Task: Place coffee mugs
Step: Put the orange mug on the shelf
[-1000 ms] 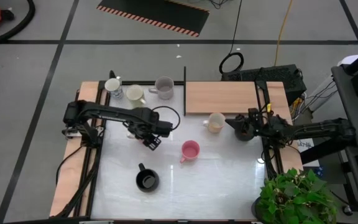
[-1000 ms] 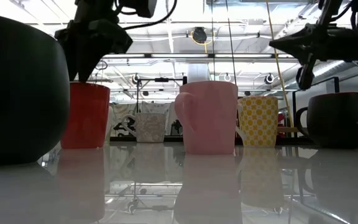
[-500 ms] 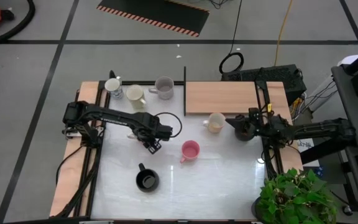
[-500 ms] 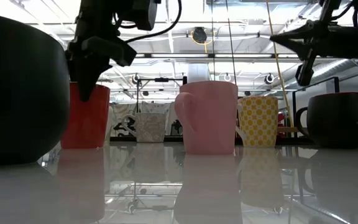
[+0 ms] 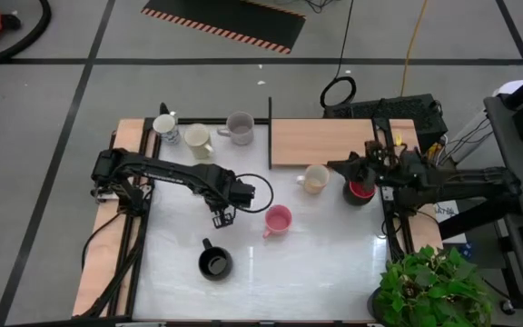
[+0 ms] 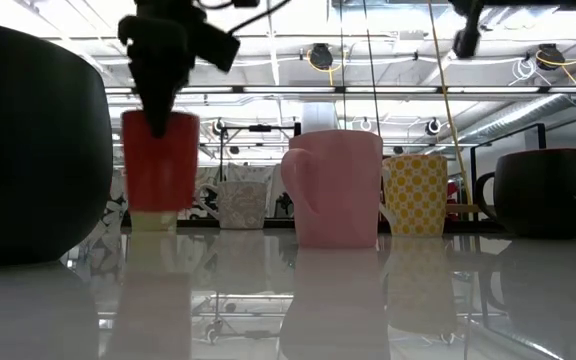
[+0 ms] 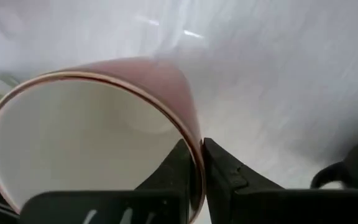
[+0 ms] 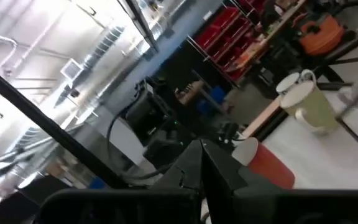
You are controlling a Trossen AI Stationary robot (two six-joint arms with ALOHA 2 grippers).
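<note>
The dark left arm reaches from the left edge of the white table (image 5: 316, 272) toward its middle, elbow bent, wrist pointing down. The left gripper (image 7: 196, 163) is pinched tight on the rim of a red ceramic mug (image 6: 160, 165), one finger inside, one outside. The dark right arm stretches in level from the table's right edge; the right gripper (image 5: 334, 166), its fingers seemingly closed, hangs above that side.

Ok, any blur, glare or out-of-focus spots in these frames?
Low view: the black mug up close is soft, and the glossy table mirrors the mugs. Left wrist view: the table behind the red mug in the left claw is motion-smeared. Right wrist view: streaky background.
</note>
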